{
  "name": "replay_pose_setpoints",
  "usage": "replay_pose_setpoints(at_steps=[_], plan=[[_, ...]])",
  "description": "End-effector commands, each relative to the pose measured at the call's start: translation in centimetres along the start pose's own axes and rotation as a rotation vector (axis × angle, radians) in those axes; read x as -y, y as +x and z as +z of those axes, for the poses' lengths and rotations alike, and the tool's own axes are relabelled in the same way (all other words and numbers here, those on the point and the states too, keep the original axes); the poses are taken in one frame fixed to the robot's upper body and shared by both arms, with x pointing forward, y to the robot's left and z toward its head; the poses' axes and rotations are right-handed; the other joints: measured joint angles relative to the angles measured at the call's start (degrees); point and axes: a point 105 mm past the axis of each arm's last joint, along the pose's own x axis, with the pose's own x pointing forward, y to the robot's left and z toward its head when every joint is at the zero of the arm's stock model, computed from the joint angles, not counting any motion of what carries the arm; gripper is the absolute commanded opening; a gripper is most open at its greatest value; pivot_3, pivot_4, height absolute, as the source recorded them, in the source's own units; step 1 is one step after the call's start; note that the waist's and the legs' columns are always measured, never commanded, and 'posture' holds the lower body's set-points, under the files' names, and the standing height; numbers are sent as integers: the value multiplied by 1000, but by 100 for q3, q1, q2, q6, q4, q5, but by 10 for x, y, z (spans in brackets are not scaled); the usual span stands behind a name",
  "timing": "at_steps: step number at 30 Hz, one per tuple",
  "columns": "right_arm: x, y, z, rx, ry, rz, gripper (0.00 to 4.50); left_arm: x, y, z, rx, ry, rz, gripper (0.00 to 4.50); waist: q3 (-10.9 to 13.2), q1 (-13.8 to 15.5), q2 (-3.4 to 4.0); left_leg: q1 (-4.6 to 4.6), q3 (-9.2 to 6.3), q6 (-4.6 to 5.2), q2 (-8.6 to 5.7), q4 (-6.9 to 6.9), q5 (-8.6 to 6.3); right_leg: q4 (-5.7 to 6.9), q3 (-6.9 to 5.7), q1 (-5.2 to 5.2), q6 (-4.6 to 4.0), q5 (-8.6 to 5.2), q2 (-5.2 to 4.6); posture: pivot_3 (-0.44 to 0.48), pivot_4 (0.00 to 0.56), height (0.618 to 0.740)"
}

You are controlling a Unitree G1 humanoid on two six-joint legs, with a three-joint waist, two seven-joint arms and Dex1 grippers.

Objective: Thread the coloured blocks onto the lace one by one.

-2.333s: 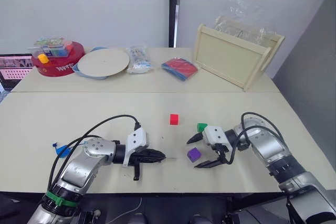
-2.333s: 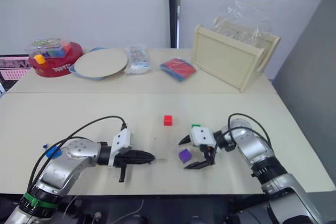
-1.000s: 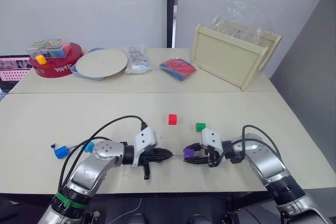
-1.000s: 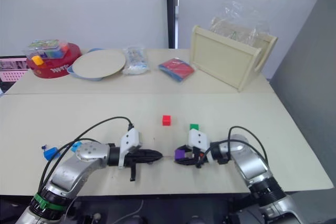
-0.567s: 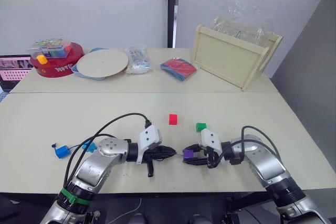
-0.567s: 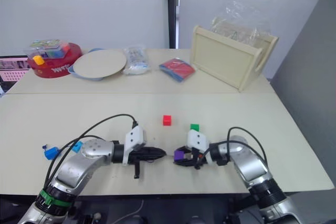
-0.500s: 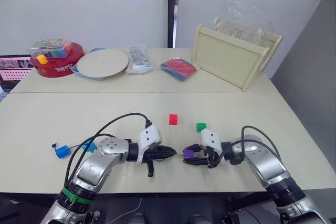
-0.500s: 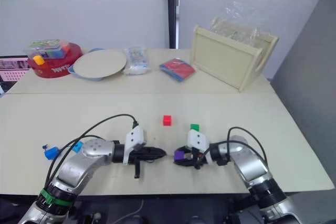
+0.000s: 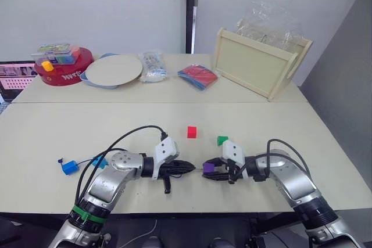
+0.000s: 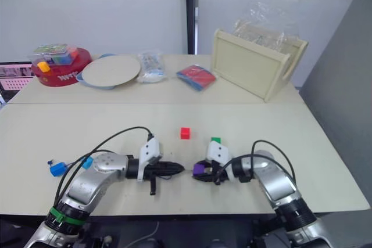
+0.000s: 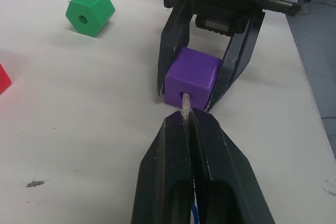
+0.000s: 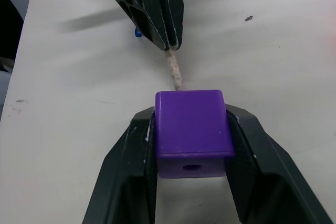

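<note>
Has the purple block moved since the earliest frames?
Yes. The purple block, clamped in the right gripper, sits further to the robot's left of the green block and meets the lace tip.

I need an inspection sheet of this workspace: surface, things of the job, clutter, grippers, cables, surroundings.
Surface: pale table, a seam across it.
Job's things: purple block with the lace tip at its hole; green block and red block loose; blue blocks at the left.
Clutter: red tub, plate, packets, wooden tray.
Grippers: left gripper shut on the lace; right gripper shut on the purple block.
Cables: black cables looping over both arms.
Surroundings: white wall.
</note>
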Motion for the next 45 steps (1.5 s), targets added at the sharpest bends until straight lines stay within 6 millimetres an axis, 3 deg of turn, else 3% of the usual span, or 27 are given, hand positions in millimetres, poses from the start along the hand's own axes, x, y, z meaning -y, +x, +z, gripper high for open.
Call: replay_pose_setpoints(at_steps=[1, 10, 23, 30, 33, 37, 40, 45], plan=[[-13, 10, 21, 89, -57, 63, 1202, 10, 7, 6, 46, 16, -61, 0, 0, -1, 0, 0, 0, 0, 0, 0, 0, 0, 0, 0, 0, 0, 0, 0, 150, 740], [-20, 12, 15, 55, -80, 107, 1202, 5, 1, -10, -20, 57, -35, 0, 0, -11, 0, 0, 0, 0, 0, -2, 0, -2, 0, 0, 0, 0, 0, 0, 150, 740], [-16, 20, 17, 43, -90, 81, 1202, 16, 15, -3, 3, 58, -78, 0, 0, -11, 0, 0, 0, 0, 0, -4, 0, -2, 0, -1, 0, 0, 0, 0, 150, 740], [-16, 18, 10, 16, -82, 79, 1202, 5, 7, 0, 8, 64, -21, 0, 0, -17, 0, 4, 0, 0, 0, -3, 0, 0, 0, 0, 0, 0, 0, 0, 150, 740], [-17, 16, 7, 5, -75, 78, 1202, -2, 0, 12, 28, 82, 13, 871, 0, -14, 0, 4, 0, 0, 0, -3, 0, 0, 0, 0, 0, 0, 0, 0, 150, 740], [-15, 15, 4, -6, -67, 64, 1202, 3, -13, 21, 23, 71, -11, 2124, 0, -29, 0, 2, 0, 0, 1, -4, 0, 0, 0, 0, 0, 0, 1, 0, 150, 740], [-14, 15, 4, -5, -65, 60, 1202, 4, -20, 16, -1, 59, -3, 2124, 0, -33, 0, 4, 0, 0, 1, -5, 0, 0, 1, 0, 0, 0, 0, 0, 150, 740], [-13, 15, 4, -5, -63, 54, 1202, 6, -34, -8, -106, 71, 4, 2124, 0, -34, 0, 5, 0, 0, 1, -8, 0, -1, 1, -1, 0, 0, 1, 0, 150, 740]])
